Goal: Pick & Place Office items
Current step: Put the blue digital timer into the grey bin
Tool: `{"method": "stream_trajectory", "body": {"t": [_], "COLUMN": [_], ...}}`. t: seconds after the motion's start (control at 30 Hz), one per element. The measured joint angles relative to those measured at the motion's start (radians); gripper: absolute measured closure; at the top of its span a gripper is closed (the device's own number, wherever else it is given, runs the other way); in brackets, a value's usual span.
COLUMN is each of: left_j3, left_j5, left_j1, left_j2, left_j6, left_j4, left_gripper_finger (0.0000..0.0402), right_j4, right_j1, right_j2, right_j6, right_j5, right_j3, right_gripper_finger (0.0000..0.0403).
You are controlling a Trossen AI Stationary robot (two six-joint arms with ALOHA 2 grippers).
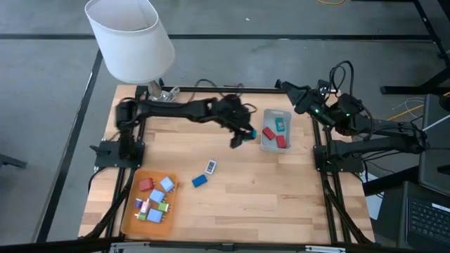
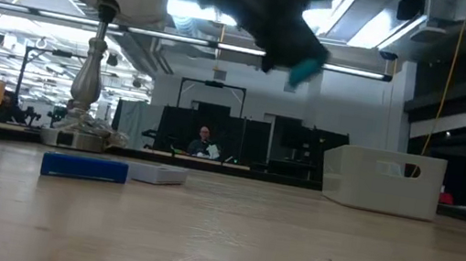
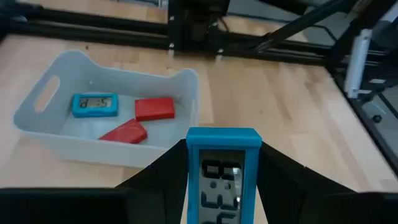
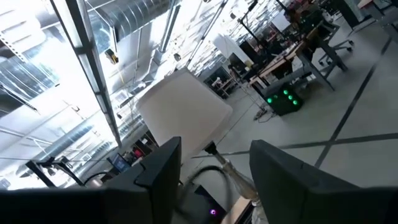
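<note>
My left gripper (image 1: pixel 242 135) hangs above the table just left of the grey-blue bin (image 1: pixel 275 131), shut on a light blue piece with a small display (image 3: pixel 222 177). The low view shows that piece (image 2: pixel 305 68) high in the air. In the bin lie two red pieces (image 3: pixel 154 108) and another light blue display piece (image 3: pixel 94 104). A blue piece (image 1: pixel 200 180) and a white-and-blue one (image 1: pixel 211 166) lie flat on the table. Several more pieces sit in the orange tray (image 1: pixel 128 219). My right gripper (image 4: pixel 214 180) is open, raised at the table's far right corner. My left gripper pinches the light blue display piece by its two long side edges (image 3: pixel 189 163), one finger on each side. The display faces the wrist camera and the piece's top end (image 3: pixel 222 138) sticks out past the fingers. It is lifted clear of the table, level with the bin's left side.
A lamp with a white shade (image 1: pixel 130 39) stands at the table's far left corner, its base (image 2: pixel 75 136) on the wood. Black frame rails run along the table's sides. The blue piece and the white-and-blue one lie between the tray and the bin. A person (image 2: pixel 203 142) sits far behind the table.
</note>
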Motion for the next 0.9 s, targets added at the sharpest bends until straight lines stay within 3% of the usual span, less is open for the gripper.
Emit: {"method": "stream_trajectory", "body": {"t": [0.43,0.9], "left_j3": [0.461,0.608], "left_j5": [0.041,0.101], "left_j1": [0.003,0.038], "left_j2": [0.360,0.557], "left_j6": [0.022,-0.046], "left_j4": [0.005,0.064], "left_gripper_finger": [0.0250,0.0250], "right_j4": [-0.005,-0.006], "right_j1": [0.000,0.001], "right_j2": [-0.002,-0.002], "right_j6": [0.021,0.053], "right_j5": [-0.037,-0.064], "right_j3": [0.000,0.000], "right_gripper_finger": [0.0213,0.0213]}}
